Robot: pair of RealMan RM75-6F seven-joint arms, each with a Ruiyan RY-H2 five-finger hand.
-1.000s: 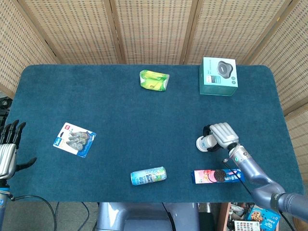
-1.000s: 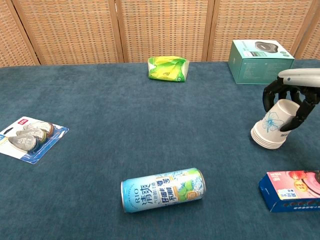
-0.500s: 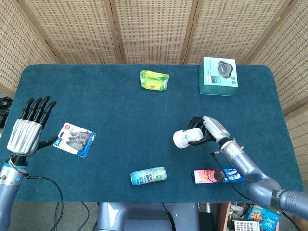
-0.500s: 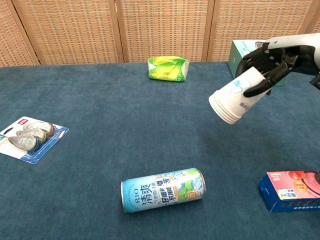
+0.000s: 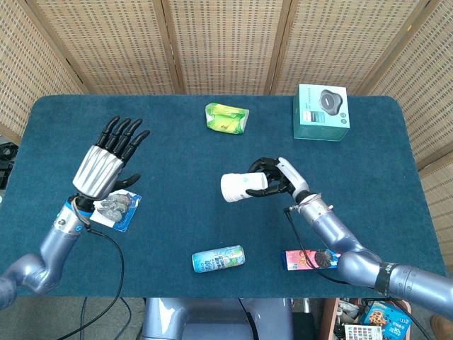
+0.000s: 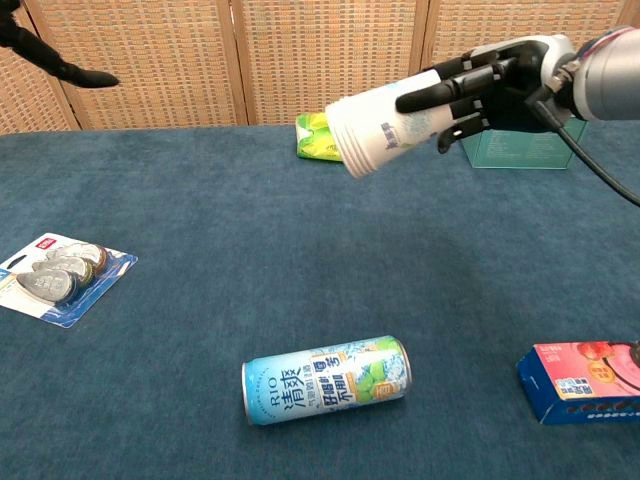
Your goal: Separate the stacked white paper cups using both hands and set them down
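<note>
**Cup stack held aloft on its side, left hand raised and spread**

The right hand (image 5: pixel 282 178) grasps the stacked white paper cups (image 5: pixel 243 186) above the table (image 5: pixel 212 212), near the middle of the head view. The stack lies tipped sideways, its rims pointing toward the left of the frame and its base wrapped in the fingers (image 6: pixel 455 85). In the chest view the cups (image 6: pixel 390 120) fill the upper centre, clear of the cloth, with the hand (image 6: pixel 500 85) to their right.

The left hand (image 5: pixel 110 159) is raised at the left of the head view, fingers spread and holding nothing, well apart from the cups.

On the table lie a blister pack (image 6: pixel 55 275) at the left, a drink can (image 6: pixel 325 380) on its side at lower centre, a biscuit box (image 6: pixel 585 382) at lower right, a green packet (image 5: pixel 226 117) at upper centre and a teal box (image 5: pixel 322 112) at upper right.
</note>
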